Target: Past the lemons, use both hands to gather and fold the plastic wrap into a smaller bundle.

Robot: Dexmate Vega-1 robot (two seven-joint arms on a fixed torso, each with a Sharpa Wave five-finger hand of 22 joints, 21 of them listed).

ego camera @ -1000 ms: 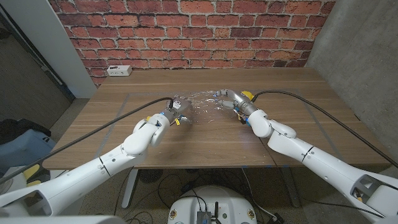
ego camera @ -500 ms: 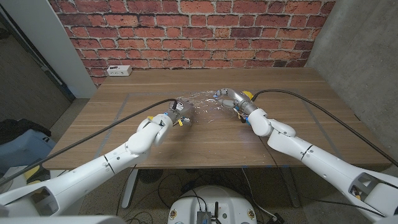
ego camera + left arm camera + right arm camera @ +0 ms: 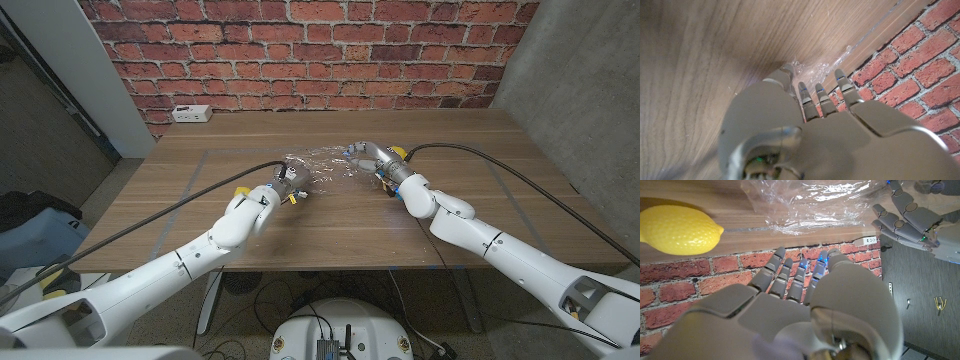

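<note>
Crumpled clear plastic wrap [image 3: 320, 164] lies mid-table between my two hands. My left hand [image 3: 284, 182] sits at the wrap's left end with fingers spread and nothing held; in the left wrist view its fingertips [image 3: 818, 91] reach the wrap's edge [image 3: 815, 75]. My right hand [image 3: 368, 157] is at the wrap's right end, fingers extended and apart, holding nothing. A yellow lemon [image 3: 400, 153] lies just beyond the right hand. In the right wrist view the lemon [image 3: 680, 230], the wrap [image 3: 810, 200] and the left hand [image 3: 910, 220] lie past my right hand [image 3: 800, 300].
The wooden table [image 3: 470, 130] runs back to a red brick wall. A white power strip [image 3: 190, 113] lies at its far left corner. Black cables trail from both forearms over the near part of the table.
My left hand has moved a little down and to the right, closer to the wrap. The right hand and the lemon stay where they were.
</note>
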